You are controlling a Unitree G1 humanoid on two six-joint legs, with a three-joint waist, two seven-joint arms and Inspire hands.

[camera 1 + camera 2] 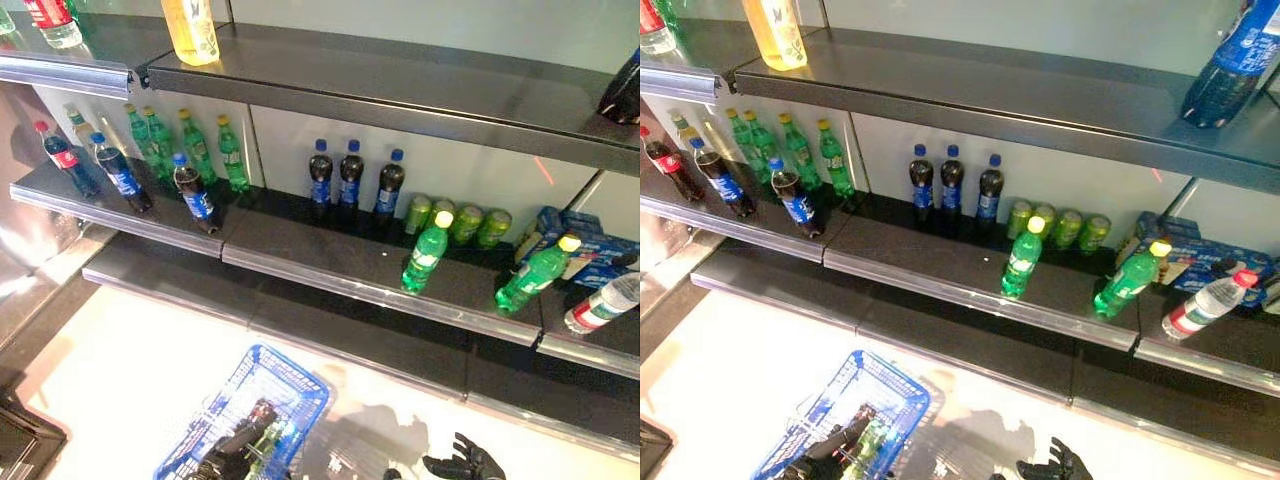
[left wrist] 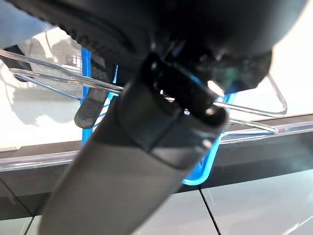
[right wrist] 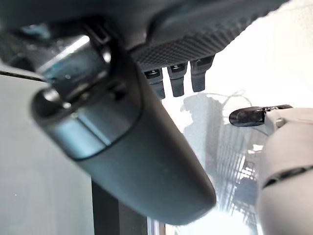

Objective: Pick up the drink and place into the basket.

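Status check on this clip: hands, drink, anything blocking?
Left hand shut on the blue basket's wire handle. Right hand open, empty, beside it. Green bottle already in the basket; other drinks on the shelf. Nothing blocking.

My dark left hand (image 2: 161, 44) fills most of what I see from this wrist, its black thumb (image 2: 132, 161) running thick across the middle. Behind it sits the blue wire basket (image 2: 200, 171) with its thin metal handle wires (image 2: 254, 110) stretching out to either side. One dark fingertip (image 2: 90, 112) rests against the blue frame. Beyond lies a pale floor (image 2: 34, 112) and a dark shelf edge (image 2: 264, 152).
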